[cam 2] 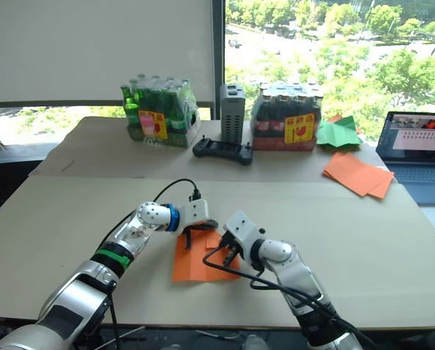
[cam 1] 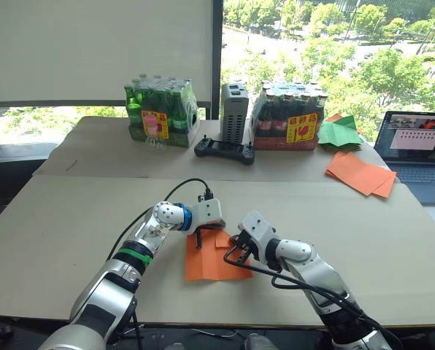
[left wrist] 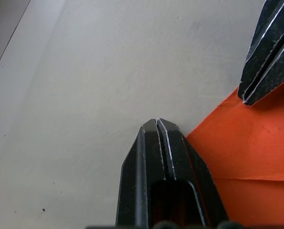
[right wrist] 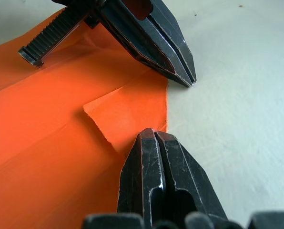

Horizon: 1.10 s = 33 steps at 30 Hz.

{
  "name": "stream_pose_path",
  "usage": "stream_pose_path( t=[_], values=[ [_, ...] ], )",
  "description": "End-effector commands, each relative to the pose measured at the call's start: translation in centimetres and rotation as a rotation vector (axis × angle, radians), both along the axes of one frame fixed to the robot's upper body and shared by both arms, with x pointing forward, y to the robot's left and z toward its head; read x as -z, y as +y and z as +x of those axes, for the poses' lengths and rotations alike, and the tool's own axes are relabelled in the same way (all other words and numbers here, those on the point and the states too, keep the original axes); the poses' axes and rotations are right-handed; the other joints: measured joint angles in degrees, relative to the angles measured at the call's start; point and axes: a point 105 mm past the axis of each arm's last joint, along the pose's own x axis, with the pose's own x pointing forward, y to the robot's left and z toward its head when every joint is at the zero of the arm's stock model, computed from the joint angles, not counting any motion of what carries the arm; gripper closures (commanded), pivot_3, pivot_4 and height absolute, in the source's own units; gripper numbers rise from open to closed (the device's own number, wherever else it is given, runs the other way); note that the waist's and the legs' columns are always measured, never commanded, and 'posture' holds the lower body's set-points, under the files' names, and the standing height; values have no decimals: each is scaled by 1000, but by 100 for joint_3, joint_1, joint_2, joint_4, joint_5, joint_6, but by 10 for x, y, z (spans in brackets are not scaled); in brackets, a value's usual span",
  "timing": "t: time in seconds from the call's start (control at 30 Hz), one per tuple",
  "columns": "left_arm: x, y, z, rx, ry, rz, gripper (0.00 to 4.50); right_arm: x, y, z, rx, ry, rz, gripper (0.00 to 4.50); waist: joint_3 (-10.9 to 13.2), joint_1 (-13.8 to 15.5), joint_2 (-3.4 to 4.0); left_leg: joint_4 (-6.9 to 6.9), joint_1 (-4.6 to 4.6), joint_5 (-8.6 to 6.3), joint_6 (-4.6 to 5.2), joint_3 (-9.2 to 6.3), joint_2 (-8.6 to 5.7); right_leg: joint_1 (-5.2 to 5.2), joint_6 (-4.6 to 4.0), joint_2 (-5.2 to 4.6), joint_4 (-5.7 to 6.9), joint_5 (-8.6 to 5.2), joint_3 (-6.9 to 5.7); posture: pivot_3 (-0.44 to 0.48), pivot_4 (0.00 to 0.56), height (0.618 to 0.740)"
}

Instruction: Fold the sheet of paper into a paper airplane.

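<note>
The sheet of paper is bright orange and lies flat on the near table, with a small flap folded over at its far edge. My left gripper is shut, its tips resting at the paper's edge. Just to its right, my right gripper is also shut, with its tips pressing on the same edge beside the flap. The two grippers' tips stand close together, a little apart.
On the far table stand a pack of green bottles, a grey box, a pack of brown bottles and a black controller. A green paper shape, a stack of orange sheets and a laptop are at far right.
</note>
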Motion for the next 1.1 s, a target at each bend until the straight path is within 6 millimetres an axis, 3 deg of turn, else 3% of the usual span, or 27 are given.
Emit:
stream_pose_path(
  t=[0.03,0.57,0.83,0.97,1.1],
  values=[
    [24,12,-5,-22,60,79,4500,29,-27,-9,87,128,-61,4466,0,1,0,0,0,0,0,1,0,0,0,0,-1,0,0,0,150,733],
    [24,10,-5,-12,56,84,4500,31,-43,-28,121,159,-82,4466,-5,12,-7,-28,-2,0,0,3,3,8,3,0,-51,0,-1,0,150,733],
    [23,9,-4,-9,52,83,4500,22,-44,-26,118,119,-84,4466,-6,13,-9,-31,-1,0,0,3,3,8,4,0,-54,0,-1,0,150,733],
    [23,9,-5,-4,50,84,4500,4,-44,-20,120,63,-34,4466,-6,19,-9,-31,-2,0,0,3,3,8,4,0,-56,0,-1,0,150,733],
    [16,9,-1,-17,30,60,4500,-47,-31,-11,67,-101,161,4466,-3,20,-11,-31,-6,0,0,3,2,4,4,-1,-56,0,-1,0,150,733]
  ],
)
